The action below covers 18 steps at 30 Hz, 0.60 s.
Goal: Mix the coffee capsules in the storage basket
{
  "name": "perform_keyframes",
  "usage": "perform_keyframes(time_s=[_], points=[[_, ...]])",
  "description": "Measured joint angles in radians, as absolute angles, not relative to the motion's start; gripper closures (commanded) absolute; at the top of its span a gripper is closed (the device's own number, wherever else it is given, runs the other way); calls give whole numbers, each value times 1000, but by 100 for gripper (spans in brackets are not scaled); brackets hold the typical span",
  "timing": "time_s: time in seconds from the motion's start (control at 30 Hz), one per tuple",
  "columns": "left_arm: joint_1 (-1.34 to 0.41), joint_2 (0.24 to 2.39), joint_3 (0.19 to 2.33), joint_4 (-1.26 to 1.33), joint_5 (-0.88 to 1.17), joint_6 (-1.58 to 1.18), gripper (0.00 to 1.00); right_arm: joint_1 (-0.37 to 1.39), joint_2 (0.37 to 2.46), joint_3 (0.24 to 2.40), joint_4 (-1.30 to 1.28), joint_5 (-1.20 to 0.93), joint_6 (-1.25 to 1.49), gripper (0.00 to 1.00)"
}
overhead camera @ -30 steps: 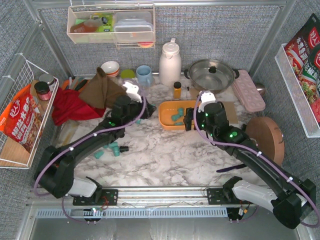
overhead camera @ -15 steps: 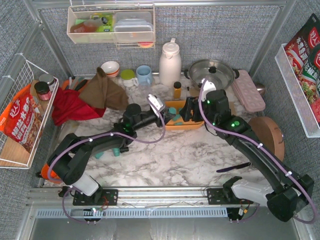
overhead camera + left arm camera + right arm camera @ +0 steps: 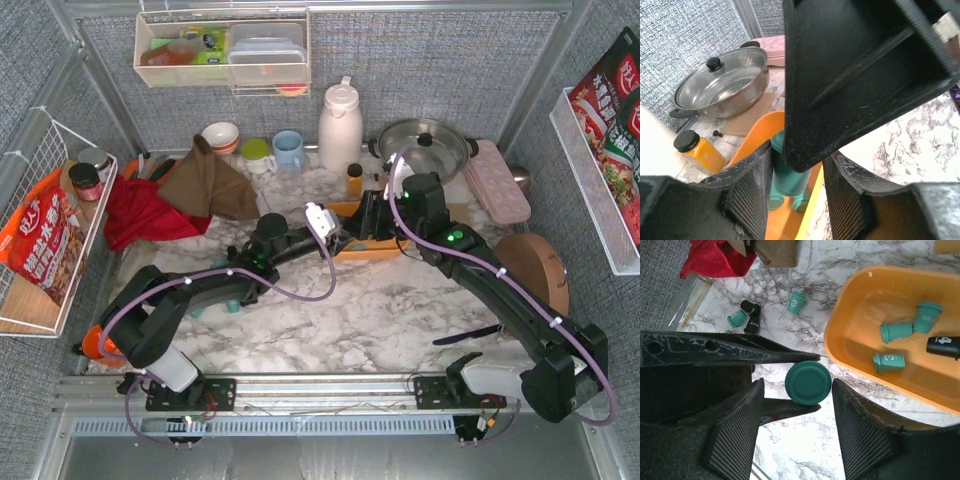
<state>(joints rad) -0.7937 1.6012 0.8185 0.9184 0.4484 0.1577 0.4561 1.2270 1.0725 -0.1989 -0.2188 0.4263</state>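
Note:
My left gripper (image 3: 338, 227) is shut on a teal coffee capsule (image 3: 808, 383), which it holds above the left end of the orange storage basket (image 3: 855, 305). My right gripper (image 3: 797, 383) is open, one finger on each side of that capsule without touching it. The basket holds three teal capsules (image 3: 889, 361) and a black one (image 3: 943, 346). In the left wrist view the held capsule (image 3: 790, 175) sits between my fingers (image 3: 747, 190), partly hidden behind the right gripper's black finger. Several loose capsules (image 3: 796, 302) lie on the marble to the left.
Behind the basket stand an amber bottle (image 3: 354, 180), a lidded steel pot (image 3: 425, 148), a white thermos (image 3: 340, 125) and a pink egg tray (image 3: 497, 180). Red and brown cloths (image 3: 150, 210) lie back left. A round wooden board (image 3: 532, 275) is at the right.
My left arm has swung right with the capsule over the basket's left end. My right gripper has moved back and left and now straddles that capsule.

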Motion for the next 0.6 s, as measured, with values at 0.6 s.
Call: perform_keyframes(time_s=[0.6], points=[[-808,1604,793,970,447,155,11,444,1297,1068,-175,-269,459,80]])
